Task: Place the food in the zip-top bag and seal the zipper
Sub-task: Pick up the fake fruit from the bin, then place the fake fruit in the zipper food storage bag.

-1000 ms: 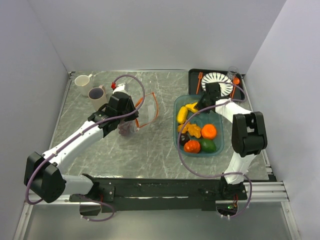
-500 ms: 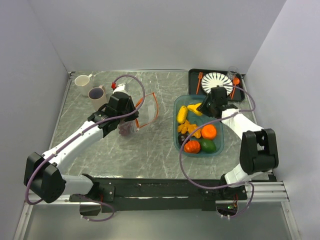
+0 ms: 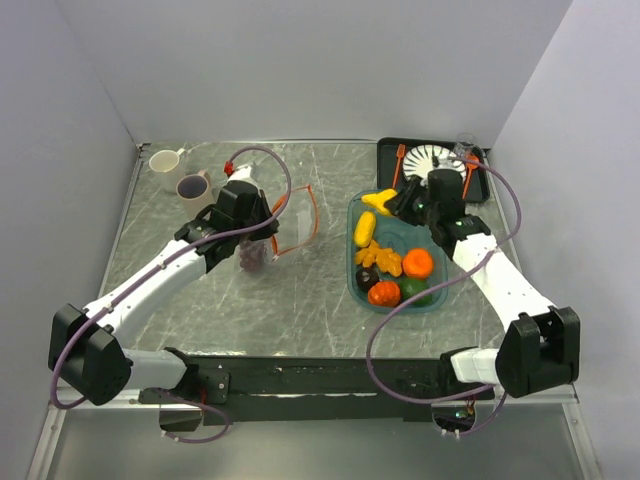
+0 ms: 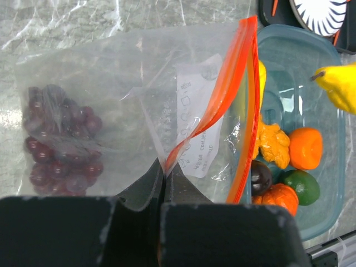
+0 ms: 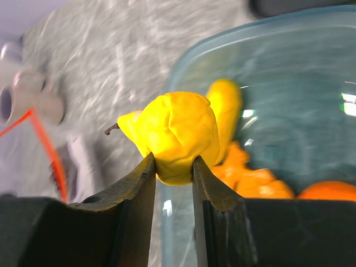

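Note:
The clear zip-top bag (image 3: 288, 228) lies left of centre, its orange-red zipper (image 3: 310, 212) gaping open. My left gripper (image 3: 263, 236) is shut on the near lip of the bag (image 4: 111, 105). The zipper (image 4: 245, 100) faces the tray, and dark purple grapes (image 4: 61, 144) sit inside the bag. My right gripper (image 3: 393, 203) is shut on a yellow toy fruit (image 5: 175, 133) and holds it above the far left corner of the teal tray (image 3: 440, 295). The tray holds more food: a yellow piece (image 3: 365, 229), an orange (image 3: 418, 263), a red-orange piece (image 3: 384, 293) and a green one (image 3: 416, 290).
Two cups (image 3: 167, 160) (image 3: 194, 187) stand at the back left. A black tray at the back right holds a striped plate (image 3: 432, 160), an orange fork (image 3: 399, 165), a spoon (image 3: 472, 163) and a clear glass (image 3: 465, 145). Walls close in on three sides.
My right gripper has lifted the yellow fruit out of the teal tray and carried it up toward the tray's far left corner. The right elbow swung right. The left arm held still.

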`<act>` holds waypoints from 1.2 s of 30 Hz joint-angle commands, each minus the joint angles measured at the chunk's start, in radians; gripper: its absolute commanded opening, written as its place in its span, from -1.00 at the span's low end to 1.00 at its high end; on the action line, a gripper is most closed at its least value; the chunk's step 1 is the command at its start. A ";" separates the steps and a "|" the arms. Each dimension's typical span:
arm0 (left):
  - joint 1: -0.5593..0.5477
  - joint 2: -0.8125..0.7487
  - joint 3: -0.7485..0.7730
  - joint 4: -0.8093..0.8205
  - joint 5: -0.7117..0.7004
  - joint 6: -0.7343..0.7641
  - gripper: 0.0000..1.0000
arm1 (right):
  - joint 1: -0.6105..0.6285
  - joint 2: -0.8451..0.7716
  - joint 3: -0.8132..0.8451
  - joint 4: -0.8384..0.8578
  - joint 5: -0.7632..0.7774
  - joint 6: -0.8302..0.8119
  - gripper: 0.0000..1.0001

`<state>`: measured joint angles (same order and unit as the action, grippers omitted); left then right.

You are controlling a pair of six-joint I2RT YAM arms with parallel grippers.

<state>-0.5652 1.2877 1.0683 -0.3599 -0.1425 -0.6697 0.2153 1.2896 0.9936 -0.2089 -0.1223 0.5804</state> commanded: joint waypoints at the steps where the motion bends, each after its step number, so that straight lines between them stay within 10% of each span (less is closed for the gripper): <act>1: -0.002 -0.004 0.067 0.009 0.026 0.018 -0.99 | 0.097 -0.030 0.112 -0.043 0.000 -0.082 -0.78; 36: -0.002 0.002 0.067 -0.010 0.055 0.032 -0.99 | 0.595 0.350 0.626 -0.360 0.392 -0.427 -0.76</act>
<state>-0.5652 1.2930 1.0954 -0.3824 -0.1013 -0.6556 0.7727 1.6505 1.5669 -0.5579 0.1696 0.2150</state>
